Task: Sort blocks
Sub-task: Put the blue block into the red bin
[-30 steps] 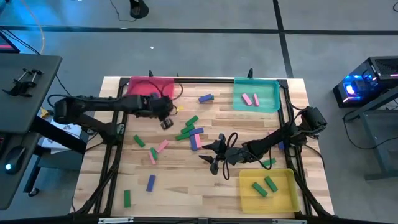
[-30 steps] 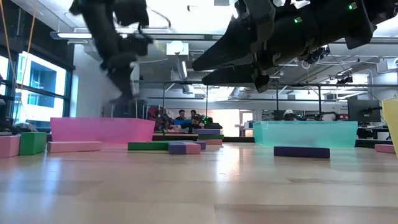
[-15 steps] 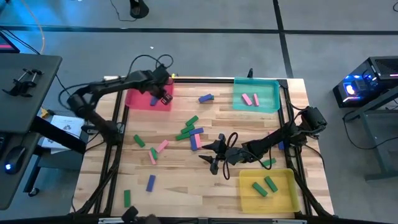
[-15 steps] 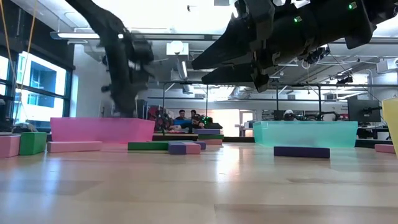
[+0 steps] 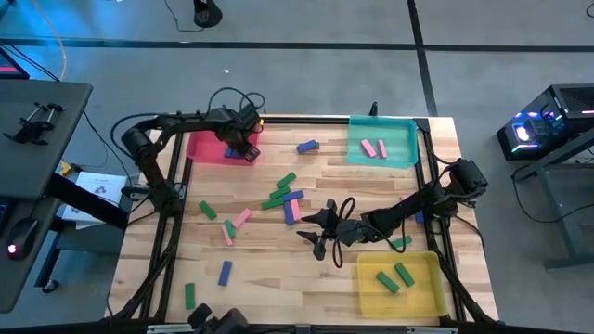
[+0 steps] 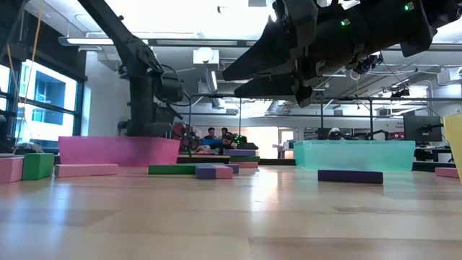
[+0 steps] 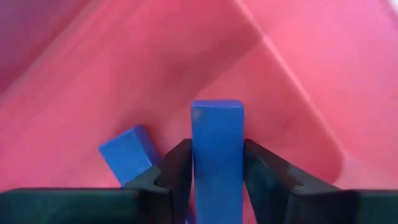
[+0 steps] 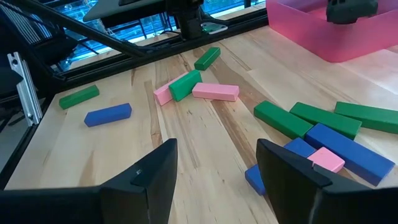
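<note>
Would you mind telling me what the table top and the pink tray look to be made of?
Table top: apparently wood, pale planks with visible grain and seams, slight sheen. Pink tray: probably plastic, smooth and uniformly coloured with rounded inner corners, faintly translucent in the low view. Neither is certain from looks alone.

**Around the table: trays, desks and the lab behind**

You have three trays on the wooden table [image 5: 278,269]: a pink tray [image 5: 206,148] at ten o'clock, a teal tray [image 5: 401,141] at one o'clock, and a yellow tray [image 5: 422,292] at five o'clock. Off the table at three o'clock a computer case [image 5: 548,121] glows blue. At nine o'clock stands a dark desk [image 5: 32,139]. Level across the table, people [image 6: 216,136] sit far back.
</note>
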`<action>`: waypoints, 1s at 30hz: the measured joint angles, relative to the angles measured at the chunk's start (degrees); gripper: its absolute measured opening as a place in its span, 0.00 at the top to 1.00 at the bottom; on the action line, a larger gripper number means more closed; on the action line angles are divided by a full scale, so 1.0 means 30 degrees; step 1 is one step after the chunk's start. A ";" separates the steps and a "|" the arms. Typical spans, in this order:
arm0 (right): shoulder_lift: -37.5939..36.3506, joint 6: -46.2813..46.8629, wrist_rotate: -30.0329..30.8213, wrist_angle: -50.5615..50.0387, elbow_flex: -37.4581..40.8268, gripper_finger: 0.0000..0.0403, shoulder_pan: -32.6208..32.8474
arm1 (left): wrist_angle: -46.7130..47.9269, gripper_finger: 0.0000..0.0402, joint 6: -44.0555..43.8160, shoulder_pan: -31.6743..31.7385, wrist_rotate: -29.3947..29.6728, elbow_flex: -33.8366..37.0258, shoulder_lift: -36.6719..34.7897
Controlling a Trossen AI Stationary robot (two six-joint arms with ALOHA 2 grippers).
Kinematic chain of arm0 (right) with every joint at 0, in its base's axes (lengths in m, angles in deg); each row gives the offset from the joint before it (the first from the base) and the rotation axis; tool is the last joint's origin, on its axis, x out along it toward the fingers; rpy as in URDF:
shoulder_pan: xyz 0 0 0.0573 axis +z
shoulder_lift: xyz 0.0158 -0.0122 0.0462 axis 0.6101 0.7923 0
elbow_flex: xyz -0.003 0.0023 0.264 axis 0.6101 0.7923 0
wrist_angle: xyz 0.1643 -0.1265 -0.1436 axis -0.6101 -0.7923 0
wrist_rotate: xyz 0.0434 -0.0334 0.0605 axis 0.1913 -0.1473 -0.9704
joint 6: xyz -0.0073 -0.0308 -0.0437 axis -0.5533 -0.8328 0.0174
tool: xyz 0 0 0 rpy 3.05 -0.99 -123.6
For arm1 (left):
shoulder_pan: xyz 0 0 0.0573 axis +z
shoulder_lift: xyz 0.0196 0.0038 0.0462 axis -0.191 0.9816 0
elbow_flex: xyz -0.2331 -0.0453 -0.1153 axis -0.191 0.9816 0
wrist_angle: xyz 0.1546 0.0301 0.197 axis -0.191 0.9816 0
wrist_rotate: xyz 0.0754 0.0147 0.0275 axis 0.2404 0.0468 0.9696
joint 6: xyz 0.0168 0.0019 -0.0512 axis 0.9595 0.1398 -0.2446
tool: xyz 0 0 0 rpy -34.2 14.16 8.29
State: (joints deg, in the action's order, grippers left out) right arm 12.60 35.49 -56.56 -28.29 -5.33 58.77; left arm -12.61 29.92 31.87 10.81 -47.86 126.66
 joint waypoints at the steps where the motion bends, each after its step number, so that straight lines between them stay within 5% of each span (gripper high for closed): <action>1: 0.0000 0.0000 -0.0007 0.0000 0.0000 0.49 0.0000 | 0.0045 0.66 0.0175 0.0054 -0.0002 0.0000 -0.0201; 8: -0.0004 -0.0040 -0.0008 -0.0056 0.0000 0.49 -0.0003 | 0.0754 0.50 0.0131 0.0335 0.0020 0.0000 -0.2763; 17: -0.0015 -0.0211 -0.0022 -0.1159 0.0000 0.49 -0.0005 | 0.0694 0.49 -0.0596 -0.1498 -0.0046 0.0738 -0.8362; 30: -0.0022 -0.4371 -0.1760 -0.2795 0.0007 0.49 -0.2514 | -1.0829 0.50 -0.2884 -1.0362 -0.0054 0.8220 -1.3669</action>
State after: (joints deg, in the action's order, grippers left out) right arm 12.53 22.37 -61.84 -36.68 -5.31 51.22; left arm -45.10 21.26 0.78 10.64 -23.20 85.65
